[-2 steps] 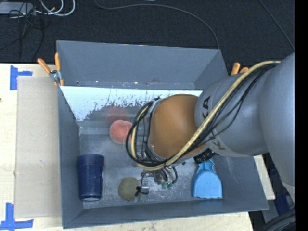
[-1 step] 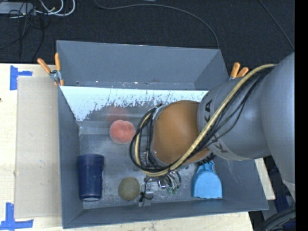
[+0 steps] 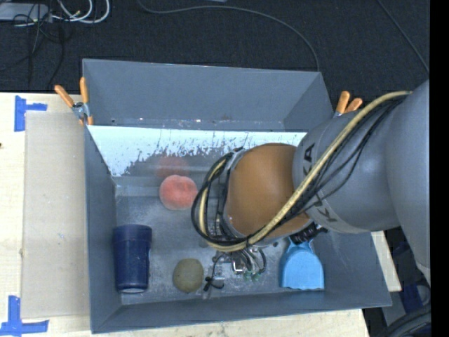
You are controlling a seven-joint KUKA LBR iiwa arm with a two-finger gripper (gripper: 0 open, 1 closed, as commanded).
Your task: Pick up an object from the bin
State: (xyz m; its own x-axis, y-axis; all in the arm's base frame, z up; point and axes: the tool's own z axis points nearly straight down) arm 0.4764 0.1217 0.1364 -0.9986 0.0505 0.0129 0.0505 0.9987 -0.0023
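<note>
The bin (image 3: pixel 98 244) is matt grey metal, the dark blue cup (image 3: pixel 132 256) smooth plastic, and the olive-brown ball (image 3: pixel 188 275) dull and rough-looking.

Four loose items on the bin (image 3: pixel 98 209) floor
- olive-grey rounded lump (image 3: pixel 187 275): front, near the middle
- dark blue cylinder (image 3: pixel 132 257): front-left, just beside the lump, not touching; standing or lying, cannot tell
- salmon-pink ball (image 3: pixel 178 192): further back, well apart from both
- light blue block (image 3: pixel 303 269), rounded top: front-right, upper part hidden
</note>
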